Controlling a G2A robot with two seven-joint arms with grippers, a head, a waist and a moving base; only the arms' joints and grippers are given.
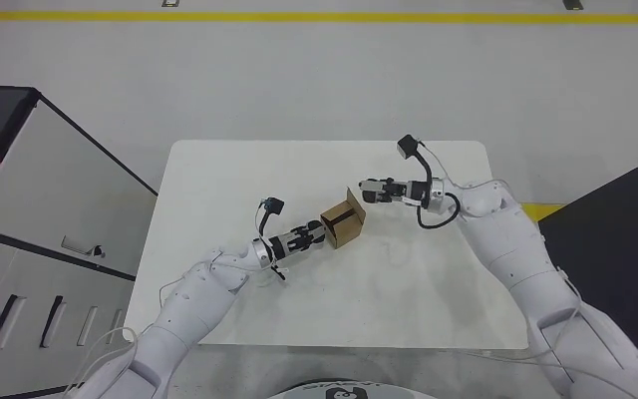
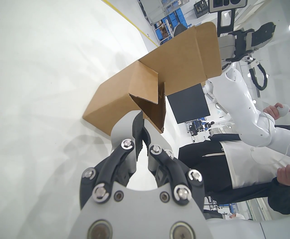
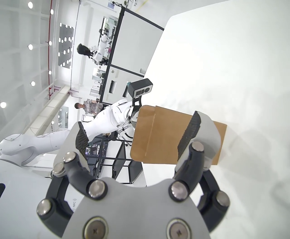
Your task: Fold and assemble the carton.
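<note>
Steadying the carton (image 2: 145, 74), the left claw (image 2: 141, 123), nearly closed, seemingly pinches its 8 o'clock flap; the right claw (image 3: 138, 121) gapes empty at 2 o'clock, poised to fold.

A white counter (image 1: 419, 299) with rounded corners stands on a pale grey floor (image 1: 299, 90), which a yellow line (image 1: 299, 16) crosses at the far side. A grey, black-framed cabinet (image 1: 50, 190) stands close by on the left of the counter, and a dark panel (image 1: 598, 214) on the right. Round lamps (image 3: 30, 46) dot the white ceiling grid, and shelving with blue bins (image 2: 172, 19) stands far off in the hall.
</note>
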